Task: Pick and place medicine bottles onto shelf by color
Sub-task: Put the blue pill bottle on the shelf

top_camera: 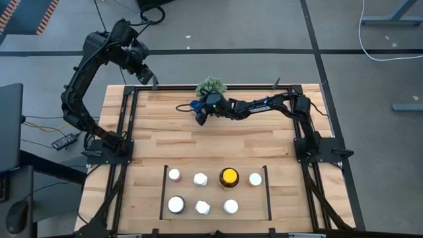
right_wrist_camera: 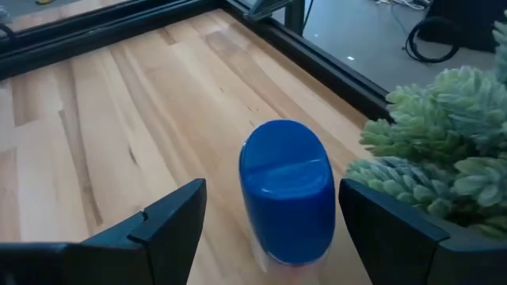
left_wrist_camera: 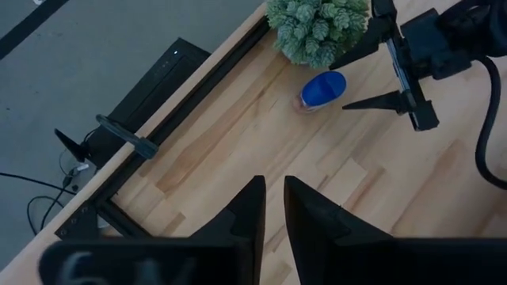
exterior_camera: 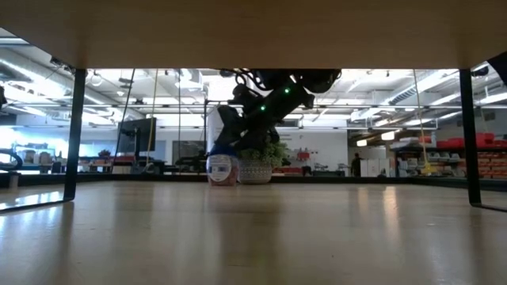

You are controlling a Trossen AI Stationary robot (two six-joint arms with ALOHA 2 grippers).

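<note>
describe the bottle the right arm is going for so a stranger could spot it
Start at the green plant ball by the table's far edge. Beside it stands the blue-capped bottle, between the open fingers of the right pincer. Every other bottle sits in the shelf.

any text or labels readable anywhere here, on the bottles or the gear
None can be read.
Blue-capped bottle: the low view shows a label band with print, too blurred to read.
Blue cap: plain in the right wrist view, only a moulded ridge.
Seven bottles in the shelf: seen from above, caps only, no marks visible.
Left wrist housing: pale blurred shapes at the picture's edge, not legible.
</note>
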